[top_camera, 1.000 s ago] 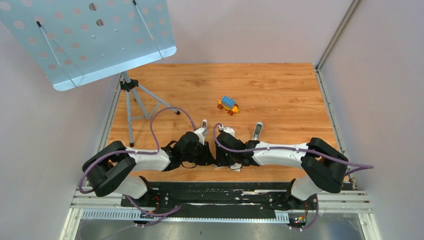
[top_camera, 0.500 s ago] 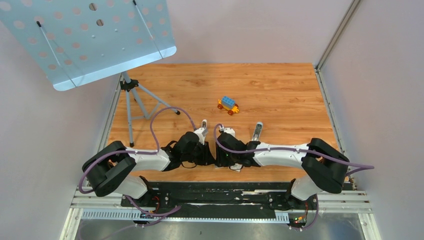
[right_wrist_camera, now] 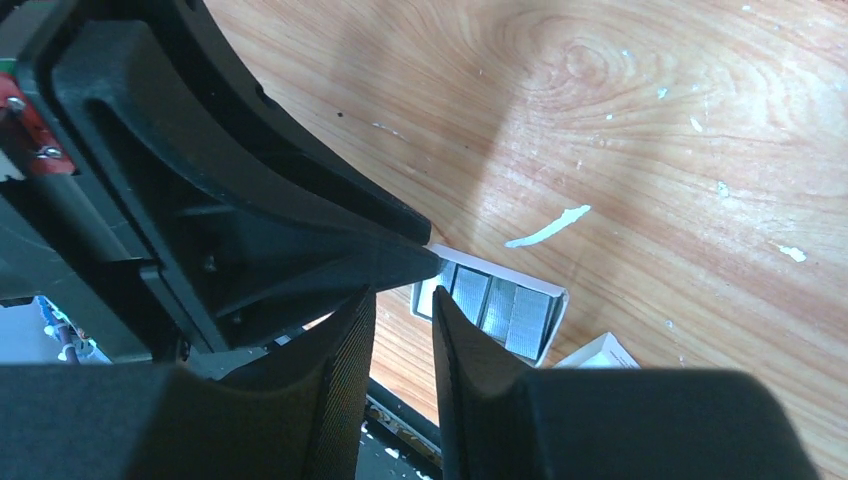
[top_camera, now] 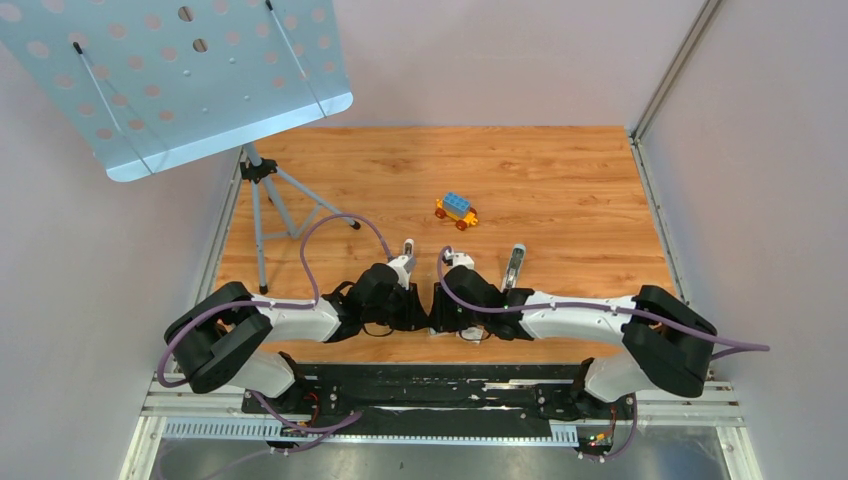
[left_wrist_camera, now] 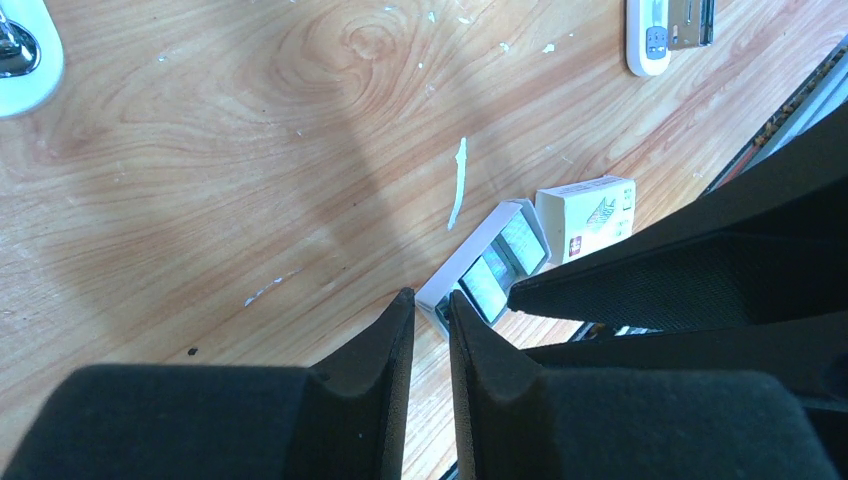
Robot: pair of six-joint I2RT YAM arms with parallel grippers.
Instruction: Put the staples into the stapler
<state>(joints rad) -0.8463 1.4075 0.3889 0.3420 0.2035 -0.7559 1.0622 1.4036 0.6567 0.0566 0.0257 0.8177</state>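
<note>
The staples [left_wrist_camera: 497, 264] are grey ribbed strips in a small open white tray [right_wrist_camera: 552, 300] near the table's front edge; they also show in the right wrist view [right_wrist_camera: 497, 302]. My left gripper [left_wrist_camera: 428, 300] has a narrow gap between its fingers, empty, its tips at the tray's near end. My right gripper [right_wrist_camera: 402, 297] has a narrow gap too, empty, its tips at the tray's other side, close to the left fingers. In the top view both grippers [top_camera: 424, 320] [top_camera: 442, 320] meet at the front centre. A white stapler [top_camera: 514, 262] lies farther back and shows in the left wrist view [left_wrist_camera: 664, 28].
A white printed cardboard box [left_wrist_camera: 588, 212] lies next to the tray. A second white stapler-like thing [top_camera: 408, 247] lies back left. A toy brick car [top_camera: 456, 210] sits mid-table. A tripod [top_camera: 268, 190] with a perforated panel stands at the left. White scraps dot the wood.
My right arm's elbow has swung out to the right and its wrist has shifted slightly over the tray. The left arm has not moved.
</note>
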